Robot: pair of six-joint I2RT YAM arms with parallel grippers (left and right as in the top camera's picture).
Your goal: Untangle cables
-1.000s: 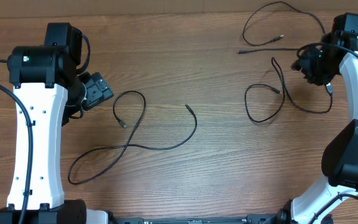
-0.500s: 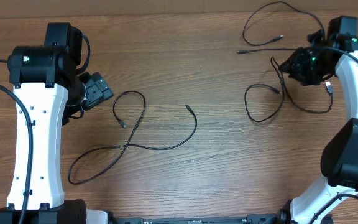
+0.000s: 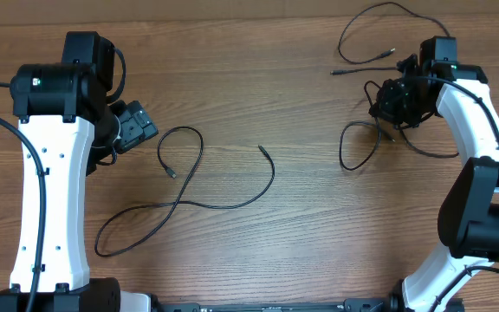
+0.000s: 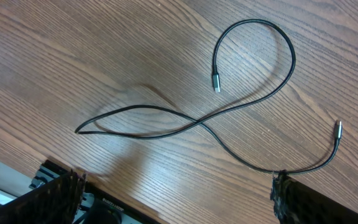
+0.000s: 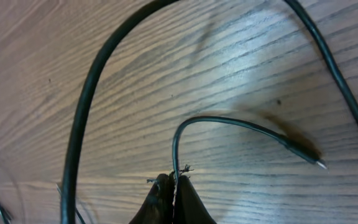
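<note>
Pinching right cable (image 5: pixel 229 122) toward table's (image 3: pixel 301 87) far edge: right end effector (image 5: pixel 174 183), clamped; left end effector (image 4: pixel 173 199) spread wide.

Long cable (image 3: pixel 180 203) on table (image 3: pixel 275 87) left, far cable (image 3: pixel 366 59) behind near cable (image 3: pixel 341 152), right

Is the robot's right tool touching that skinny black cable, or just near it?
Touching. The right wrist view shows the right tool pinched shut on the thin black cable, which comes up from between its fingertips.
</note>
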